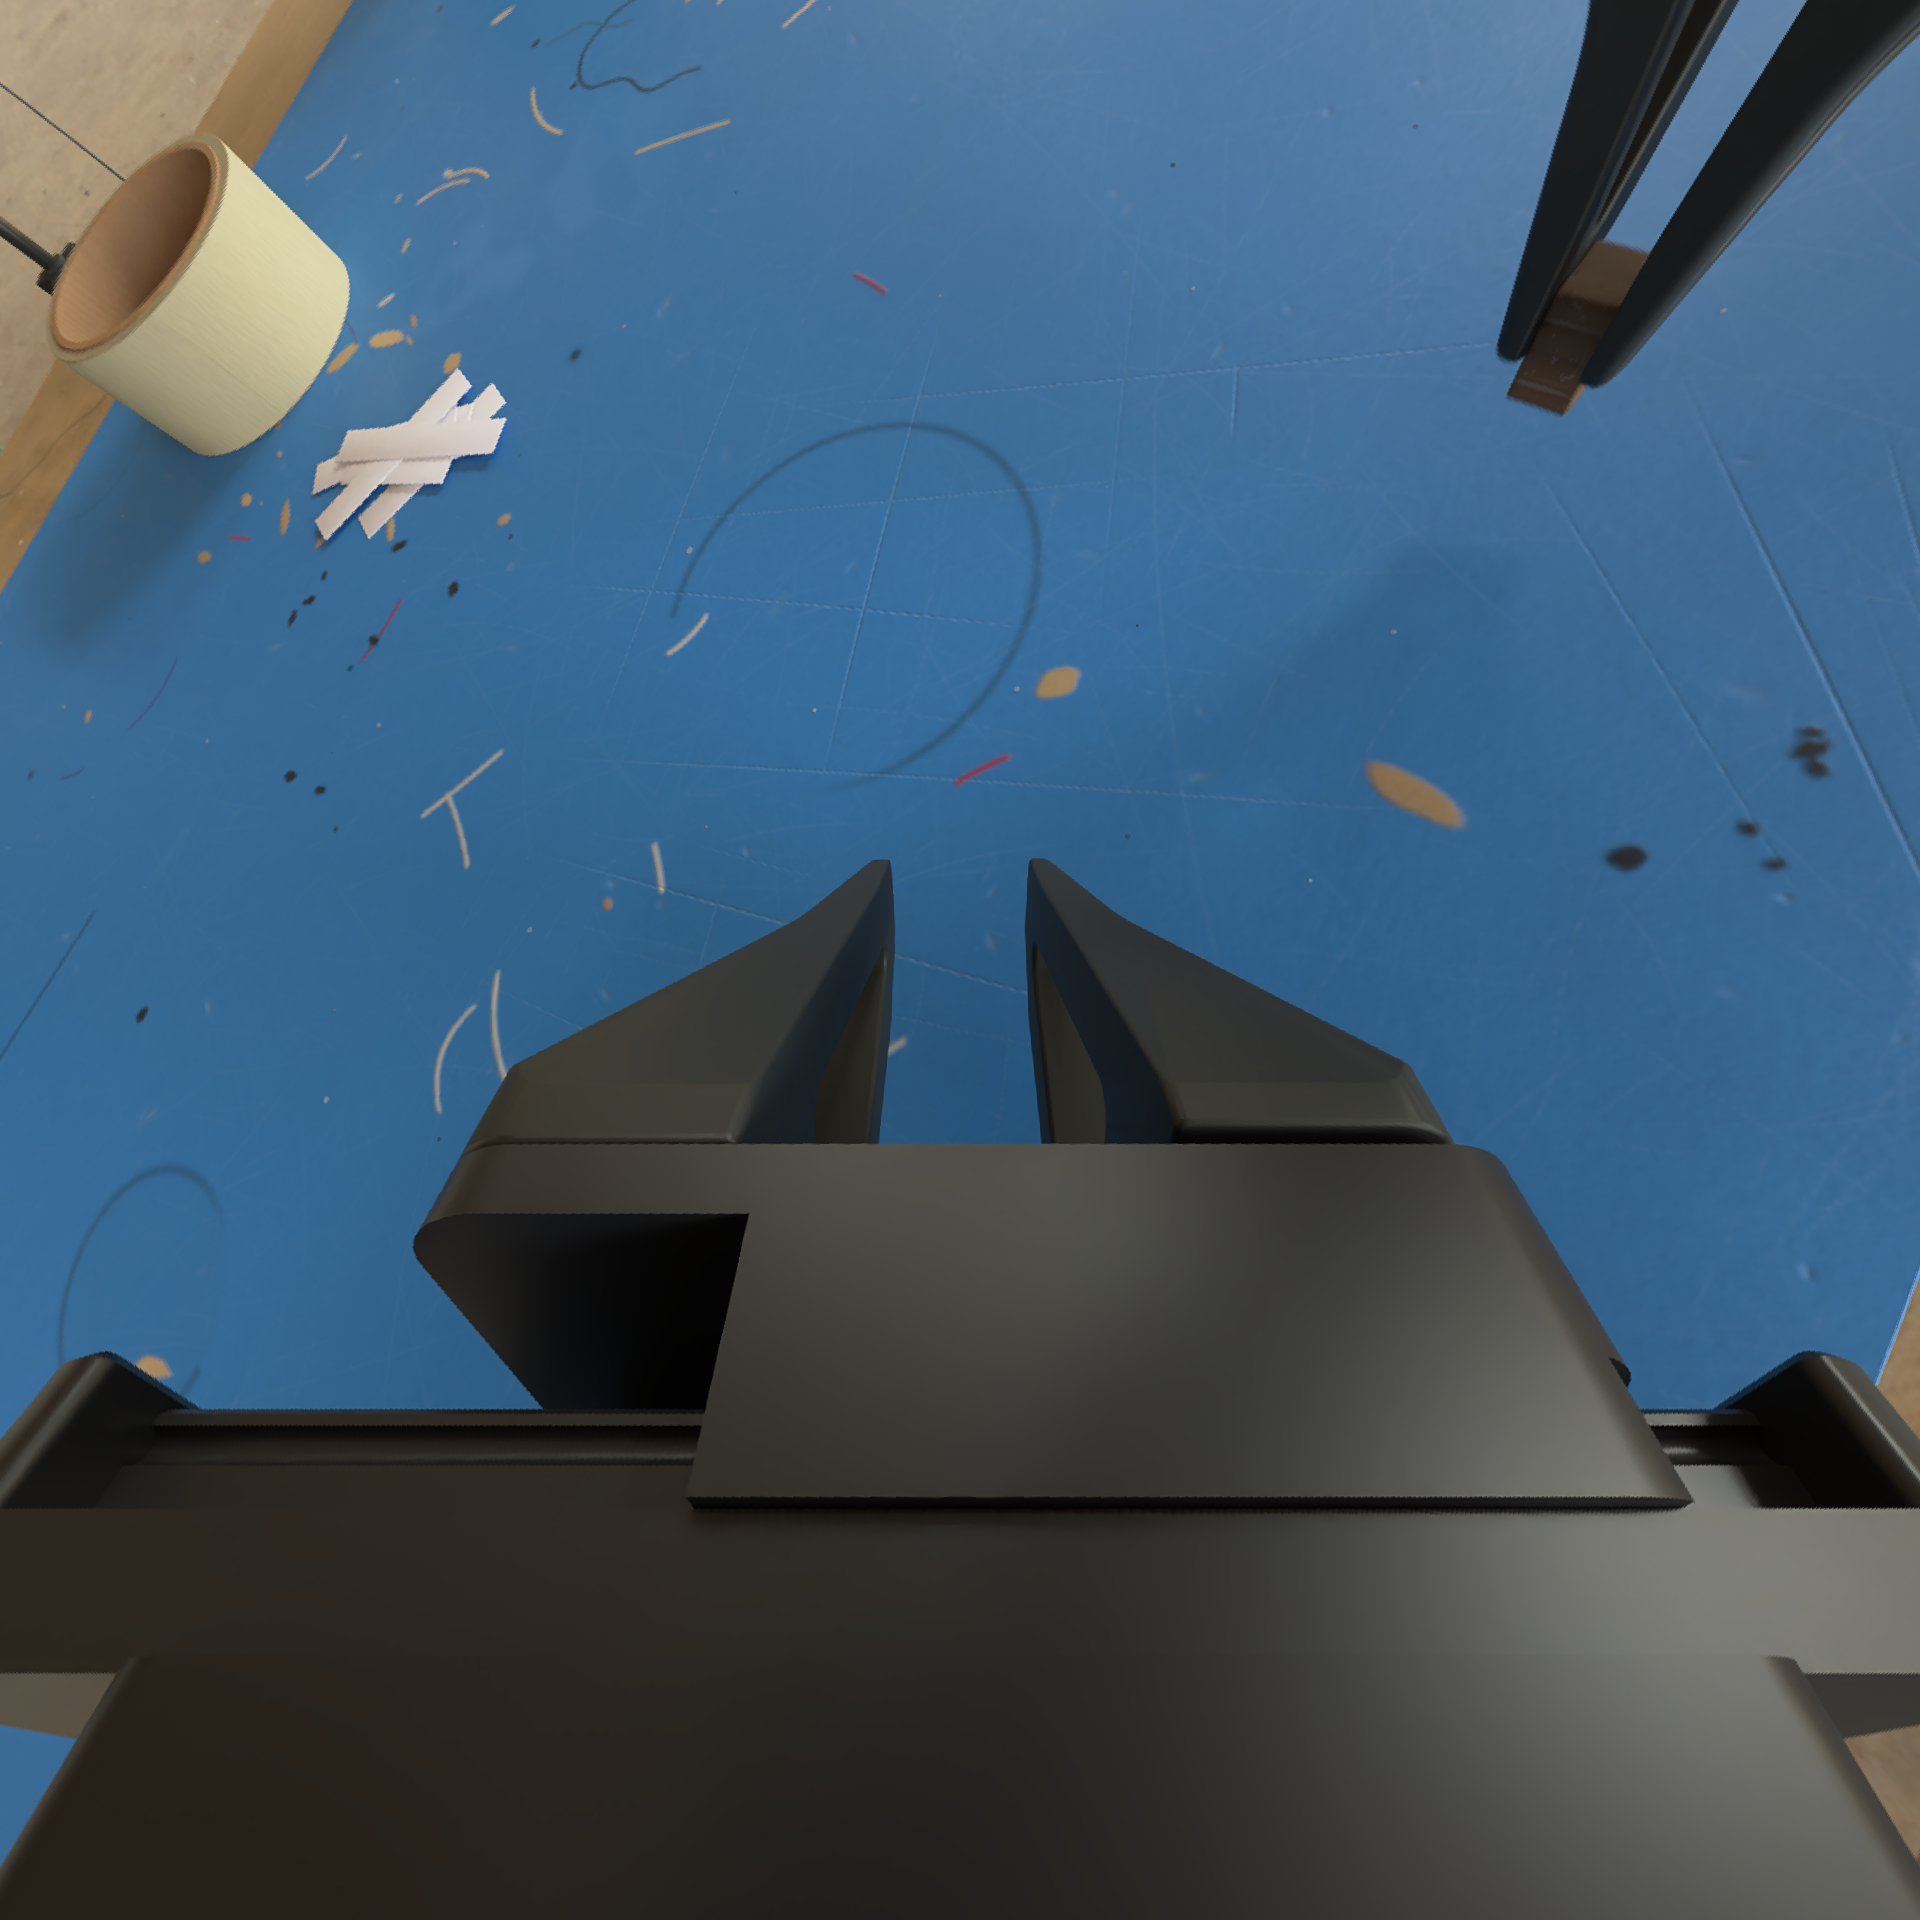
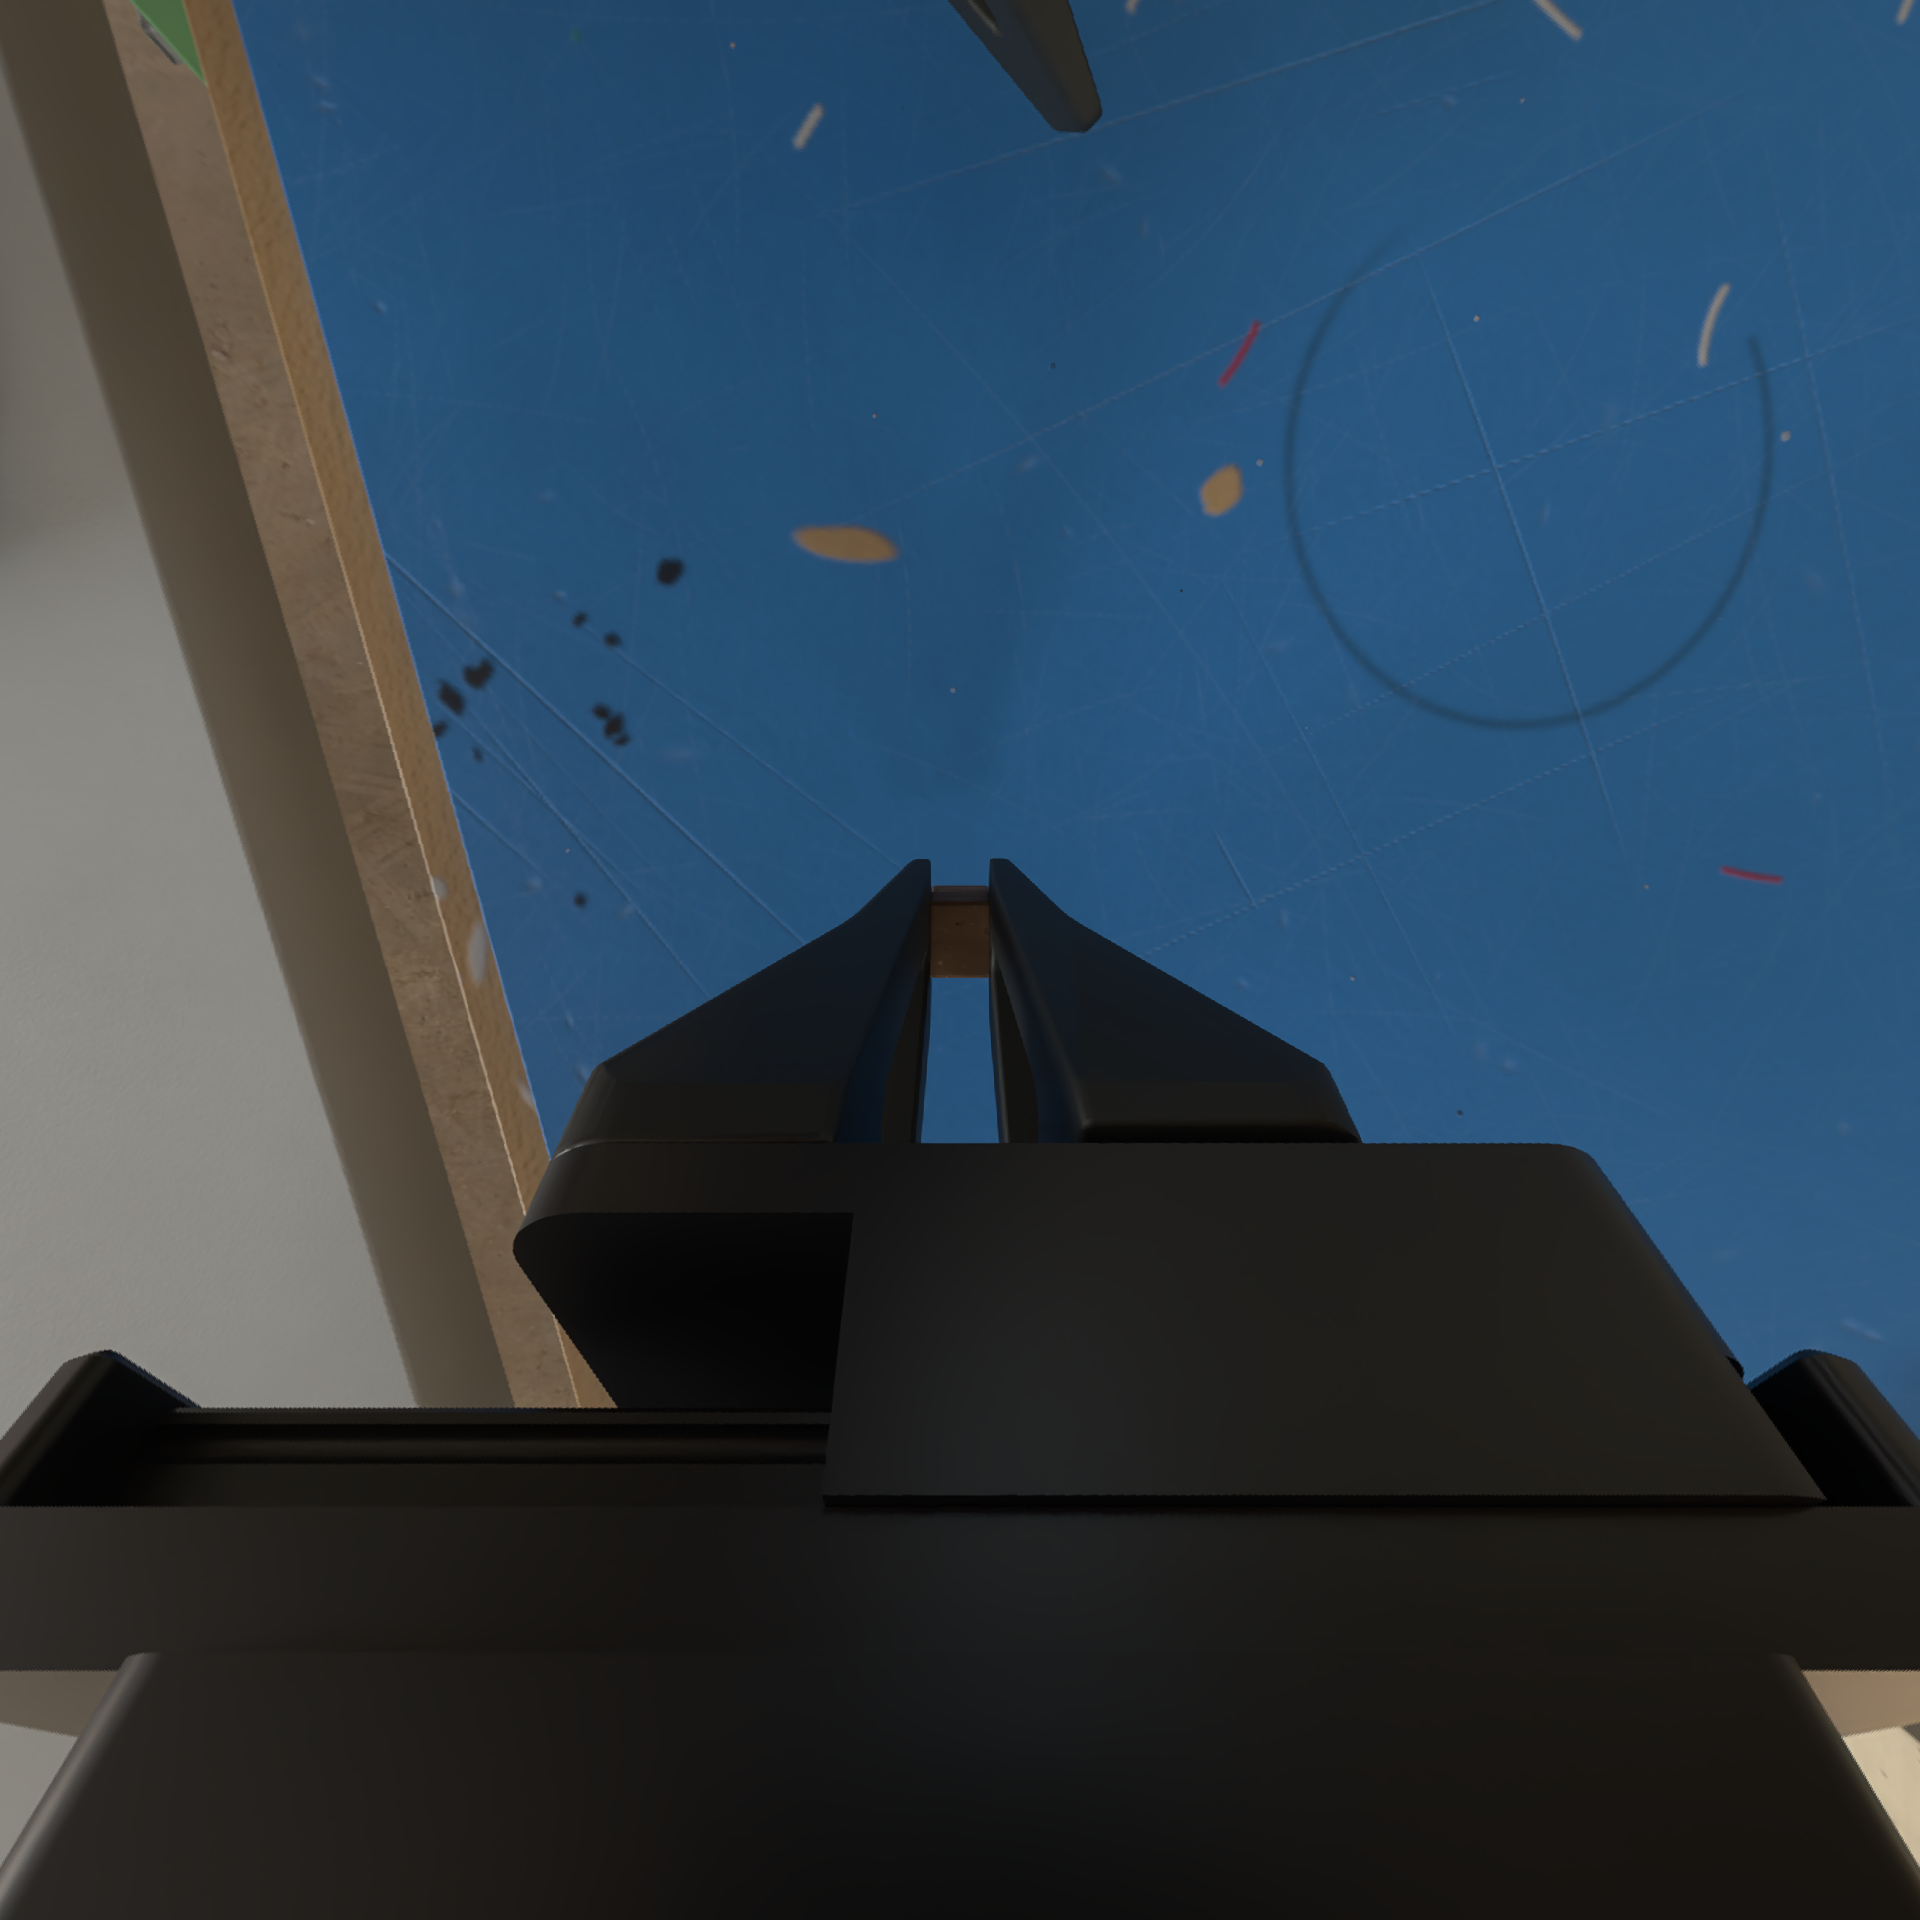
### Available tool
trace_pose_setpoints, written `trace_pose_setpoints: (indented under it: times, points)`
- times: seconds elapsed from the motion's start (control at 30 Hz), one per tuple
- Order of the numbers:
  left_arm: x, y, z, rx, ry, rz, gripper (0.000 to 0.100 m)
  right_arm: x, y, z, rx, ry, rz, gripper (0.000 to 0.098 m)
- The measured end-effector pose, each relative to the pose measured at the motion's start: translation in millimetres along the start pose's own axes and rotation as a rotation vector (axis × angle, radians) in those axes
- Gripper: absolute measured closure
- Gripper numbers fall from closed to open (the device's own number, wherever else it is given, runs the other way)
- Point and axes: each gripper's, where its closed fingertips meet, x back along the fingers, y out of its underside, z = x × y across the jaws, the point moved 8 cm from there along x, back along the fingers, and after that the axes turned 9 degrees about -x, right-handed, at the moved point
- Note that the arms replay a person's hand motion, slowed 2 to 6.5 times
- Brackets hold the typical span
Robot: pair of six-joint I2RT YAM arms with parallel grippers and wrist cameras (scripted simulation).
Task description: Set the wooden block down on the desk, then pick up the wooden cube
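My right gripper [image 2: 959, 864] is shut on a small wooden block [image 2: 958, 930], which is pinched between its fingertips. It also shows in the left wrist view, at the top right, where the right gripper [image 1: 1558, 358] holds the block [image 1: 1553, 364] a little above the blue mat [image 1: 1143, 520]. A soft shadow lies on the mat below it. My left gripper [image 1: 958, 868] hovers over the mat with its jaws a small way apart and nothing between them. One of its fingertips [image 2: 1049, 73] shows at the top of the right wrist view. No other wooden piece is in view.
A roll of cream tape [image 1: 197, 296] stands upright at the mat's far left edge, with white paper strips [image 1: 410, 457] beside it. The mat is scratched and speckled with scraps. The wooden desk edge [image 2: 343, 790] runs along the left, with a green object [image 2: 171, 31] at its far end.
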Motion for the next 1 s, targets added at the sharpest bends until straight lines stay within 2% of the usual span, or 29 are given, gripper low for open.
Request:
trace_pose_setpoints:
  times: [0.2,0.47,0.63,0.8,1.0]
  points:
    - [0.1,-0.1,0.0,-0.001,0.0,0.0,0.079,-10.5,1.2,-0.4,-0.015,-0.01,0.011,0.0887]
    - [0.1,-0.2,0.0,-0.003,-0.001,0.0,0.079,-12.0,1.5,0.4,-0.019,-0.021,0.02,0.0887]
    - [0.1,-0.2,0.0,-0.003,-0.001,0.0,0.079,-10.8,2.0,1.3,-0.013,-0.015,0.02,0.0844]
    - [0.1,-0.1,0.0,-0.003,-0.001,0.0,0.079,-0.2,1.1,1.5,-0.01,-0.004,0.035,0.0804]
    - [0.1,-0.1,0.1,-0.004,-0.001,0.0,0.079,25.0,-1.6,5.6,-0.012,0.029,0.062,0.0754]
